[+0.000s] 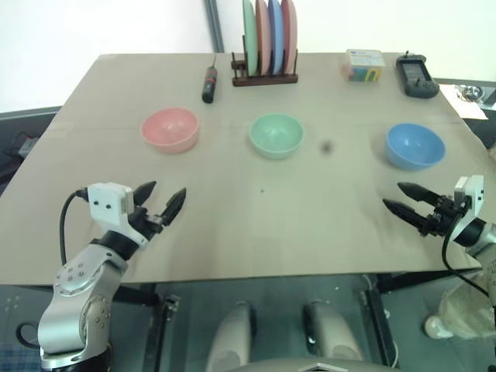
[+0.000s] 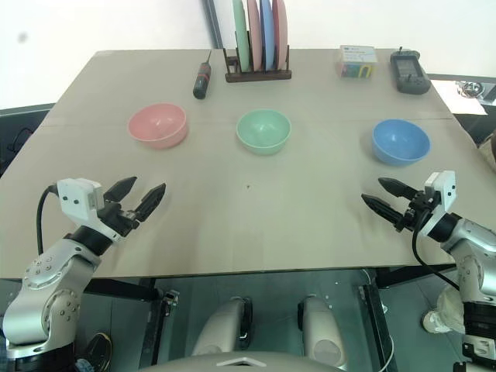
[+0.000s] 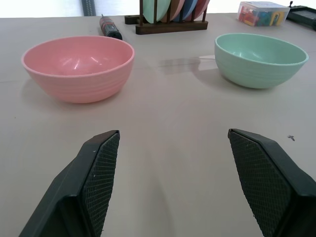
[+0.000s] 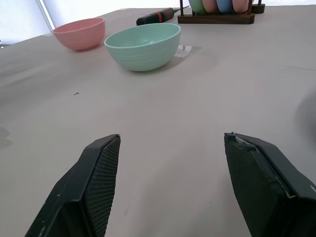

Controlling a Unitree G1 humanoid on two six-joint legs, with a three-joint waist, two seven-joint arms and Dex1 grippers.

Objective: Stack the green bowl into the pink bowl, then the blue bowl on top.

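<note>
Left claw (image 1: 164, 198): near edge of the counter (image 1: 256, 225), fingers spread wide, holding and touching nothing. Right claw (image 1: 403, 198): near edge at the opposite side, likewise wide open and empty.

Farther back, three bowls in a row, well apart, all upright: pink bowl (image 1: 170, 129) left, green bowl (image 1: 276, 135) centre, blue bowl (image 1: 415, 146) right.

Far edge: screwdriver (image 1: 209, 80), rack of plates (image 1: 267, 40), small box (image 1: 363, 65), black handset (image 1: 416, 75).

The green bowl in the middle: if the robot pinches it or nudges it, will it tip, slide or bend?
The green bowl looks like thin, stiff plastic, so it's probably light. Its rounded sides suggest a rim pinch could rock it. On the smooth table, a nudge would likely slide it.
</note>
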